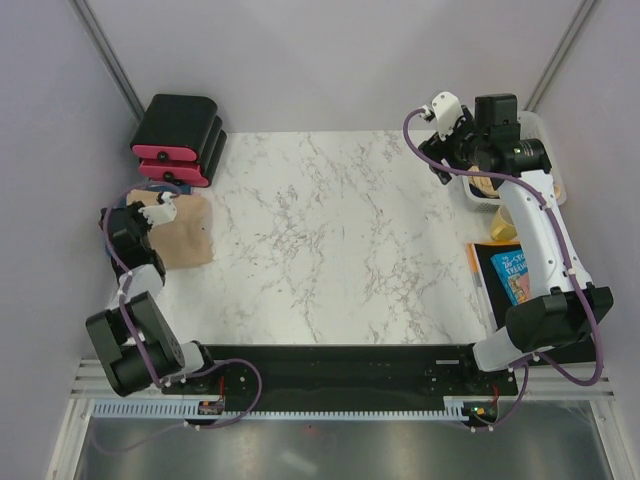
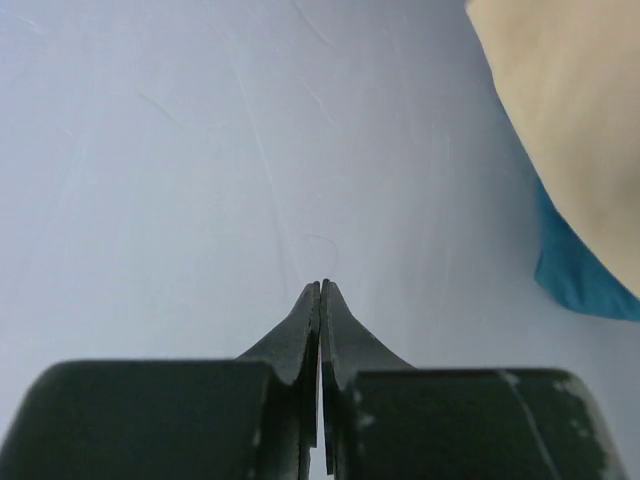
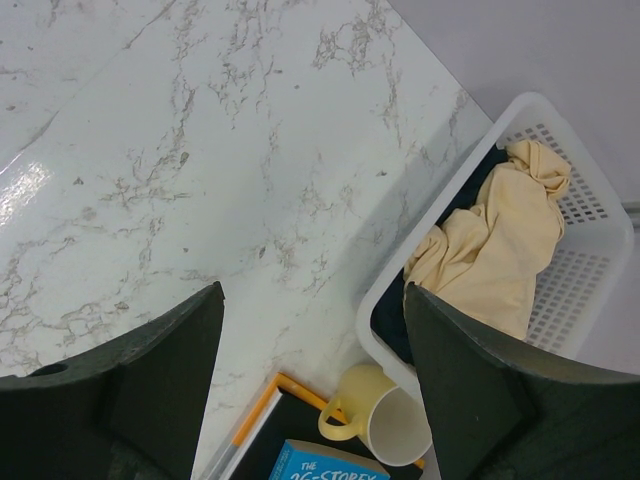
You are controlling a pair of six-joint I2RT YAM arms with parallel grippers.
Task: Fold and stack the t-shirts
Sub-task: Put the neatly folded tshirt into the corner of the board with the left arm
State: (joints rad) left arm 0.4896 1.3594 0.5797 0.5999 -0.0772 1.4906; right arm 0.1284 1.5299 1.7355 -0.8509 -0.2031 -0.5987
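Right wrist: tan shirt [image 3: 495,250] crumpled in basket [image 3: 590,215], soft, light, limp; pinch bunched top; right end effector [image 3: 312,295] apart, left end effector [image 2: 321,290] together.

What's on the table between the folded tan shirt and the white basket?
Just bare marble table in the top view; the right tool hangs open near the basket.

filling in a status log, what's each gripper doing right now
Left gripper: closed, nothing held.
Right gripper: open, holding nothing.
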